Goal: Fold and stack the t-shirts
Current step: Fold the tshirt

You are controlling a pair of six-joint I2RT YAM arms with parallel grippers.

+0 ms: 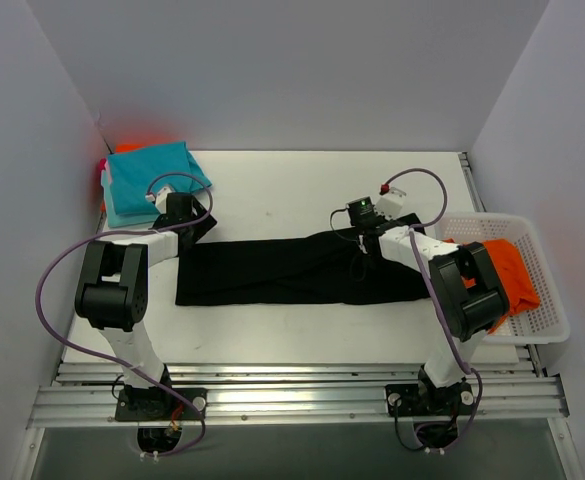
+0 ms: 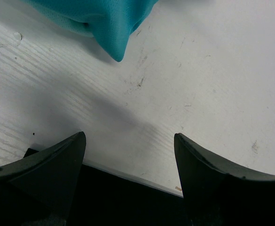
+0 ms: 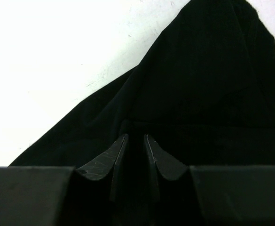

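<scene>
A black t-shirt (image 1: 292, 270) lies folded into a long strip across the middle of the table. My left gripper (image 1: 177, 208) hangs open over the strip's far left corner, with the black cloth (image 2: 128, 197) under its jaws (image 2: 129, 134) and nothing between them. A stack of teal t-shirts (image 1: 152, 180) sits at the back left, one corner (image 2: 104, 19) just ahead of the left fingers. My right gripper (image 1: 362, 240) is down on the strip's far right part (image 3: 212, 70). Its jaws (image 3: 136, 135) stand a narrow gap apart, with a ridge of black cloth at the tips.
A white lattice basket (image 1: 547, 325) stands at the right edge with an orange t-shirt (image 1: 507, 270) in it. Pink and orange edges (image 1: 107, 170) show under the teal stack. White walls close in on the left, back and right.
</scene>
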